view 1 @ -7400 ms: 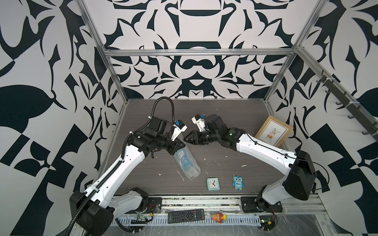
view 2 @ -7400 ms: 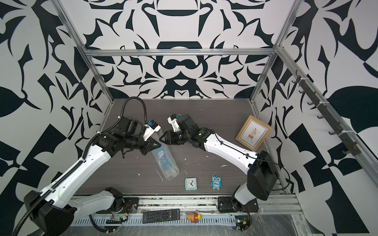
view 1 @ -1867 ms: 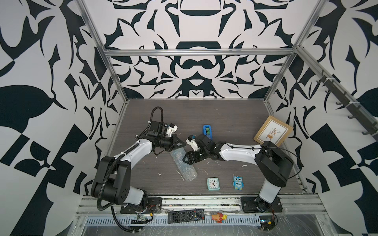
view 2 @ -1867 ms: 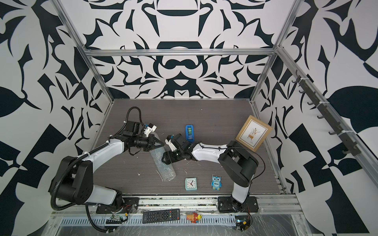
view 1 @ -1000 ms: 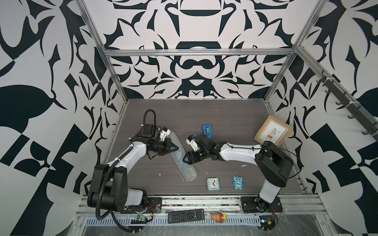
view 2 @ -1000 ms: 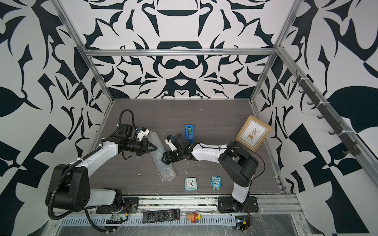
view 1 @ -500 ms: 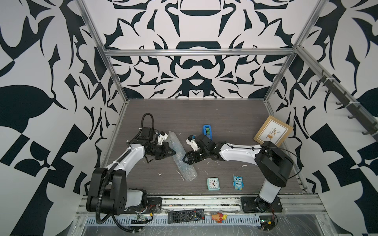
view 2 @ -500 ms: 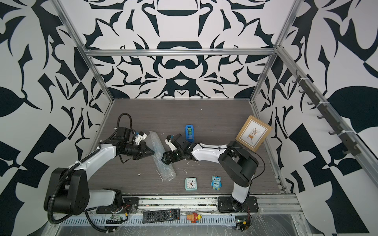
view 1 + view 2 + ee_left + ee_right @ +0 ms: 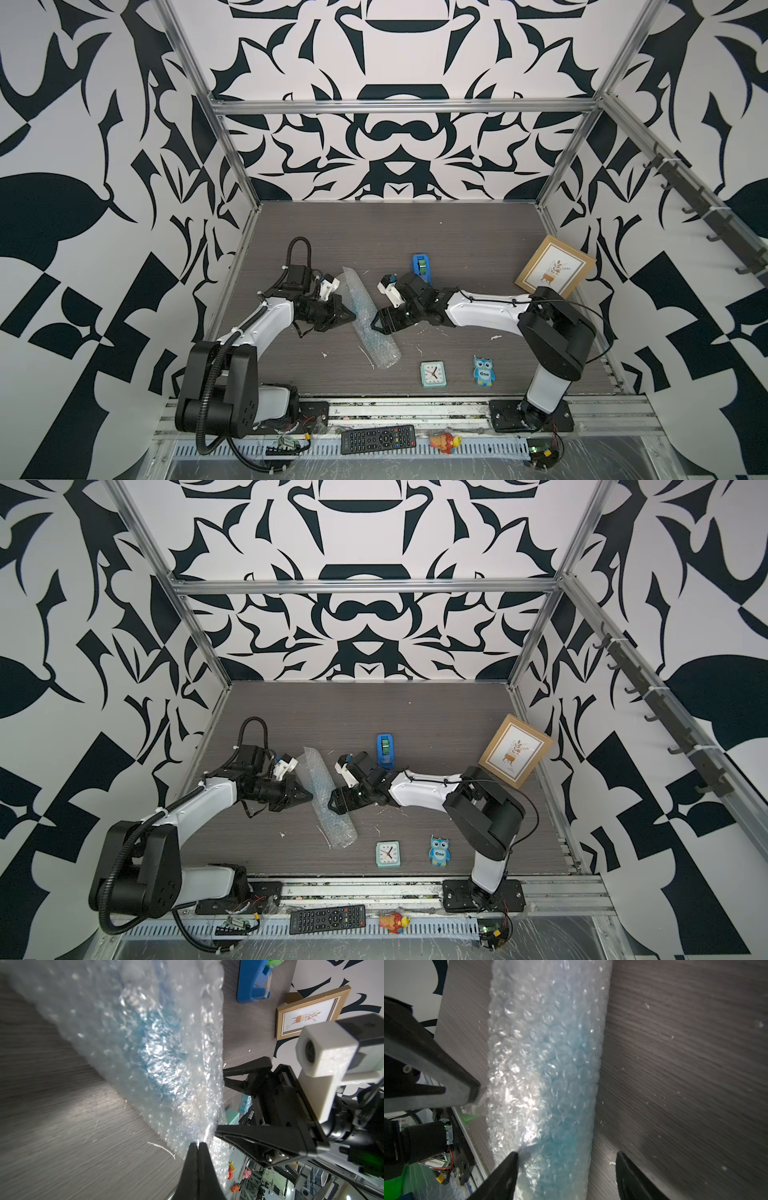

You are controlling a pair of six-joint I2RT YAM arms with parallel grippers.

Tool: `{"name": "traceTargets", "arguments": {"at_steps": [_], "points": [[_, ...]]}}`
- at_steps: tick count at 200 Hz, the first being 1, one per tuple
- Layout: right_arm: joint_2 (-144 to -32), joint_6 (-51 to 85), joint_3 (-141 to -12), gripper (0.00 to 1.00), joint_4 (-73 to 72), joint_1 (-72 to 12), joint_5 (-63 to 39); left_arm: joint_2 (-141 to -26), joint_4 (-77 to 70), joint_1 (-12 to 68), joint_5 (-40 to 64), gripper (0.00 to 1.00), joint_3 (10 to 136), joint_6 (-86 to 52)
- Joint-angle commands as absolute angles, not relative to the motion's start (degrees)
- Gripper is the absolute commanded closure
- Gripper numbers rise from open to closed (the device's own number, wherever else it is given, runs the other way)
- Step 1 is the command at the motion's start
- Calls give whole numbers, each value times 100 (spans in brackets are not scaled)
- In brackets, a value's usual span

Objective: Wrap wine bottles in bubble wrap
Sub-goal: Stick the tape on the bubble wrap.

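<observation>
Pinching the bubble wrap (image 9: 116, 1012) edge with the left gripper (image 9: 198, 1144) clamped tight. Straddling the wrapped wine bottle (image 9: 566, 1059), left of the bench (image 9: 457, 232) centre, with the right gripper (image 9: 566, 1154) spread apart.

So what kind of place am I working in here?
Probably a robot test booth, not a real packing room: metal frame with black-and-white patterned walls, left arm and right arm bolted to a front rail, and stray props like a clock and owl toy.

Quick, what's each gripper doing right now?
Left gripper: shut on the bubble wrap edge.
Right gripper: open, jaws at the bubble wrap, holding nothing.
</observation>
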State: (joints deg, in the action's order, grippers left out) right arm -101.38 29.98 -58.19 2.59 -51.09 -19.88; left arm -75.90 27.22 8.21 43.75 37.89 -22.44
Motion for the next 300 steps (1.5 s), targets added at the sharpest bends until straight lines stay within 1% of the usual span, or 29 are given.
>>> {"name": "traceTargets", "arguments": {"at_steps": [1,109,115,144,154,185,229,263,272,288,300], "points": [[-10033,2953,-6110,25,417,-5132,-1933,-7519,2601,800,4429,100,3713,-2329],[-9864,2848,-6678,25,872,-5125,-1895,-7603,2531,800,4433,100,3744,-2374],[-9868,2849,-6696,27,908,-5117,-1871,-7603,2538,800,4438,100,3749,-2376],[-10049,2860,-6959,44,1018,-5042,-1857,-7604,2531,795,4434,100,3730,-2373],[-10159,2856,-7070,49,1073,-5029,-1863,-7607,2517,800,4436,100,3723,-2381],[-10591,2792,-7380,57,1234,-5021,-1935,-7603,2513,799,4430,100,3718,-2383],[-10820,2795,-7271,67,1328,-5027,-1853,-7603,2513,797,4429,100,3687,-2375],[-10797,2786,-7293,67,1396,-5025,-1784,-7589,2490,799,4421,100,3664,-2381],[-10750,2786,-7310,63,1412,-5030,-1778,-7592,2487,800,4421,100,3663,-2382],[-10548,2732,-7330,50,1529,-5045,-1608,-7578,2480,800,4422,100,3649,-2385],[-10314,2624,-7310,43,1642,-5090,-1363,-7568,2479,800,4425,100,3647,-2397]]}}
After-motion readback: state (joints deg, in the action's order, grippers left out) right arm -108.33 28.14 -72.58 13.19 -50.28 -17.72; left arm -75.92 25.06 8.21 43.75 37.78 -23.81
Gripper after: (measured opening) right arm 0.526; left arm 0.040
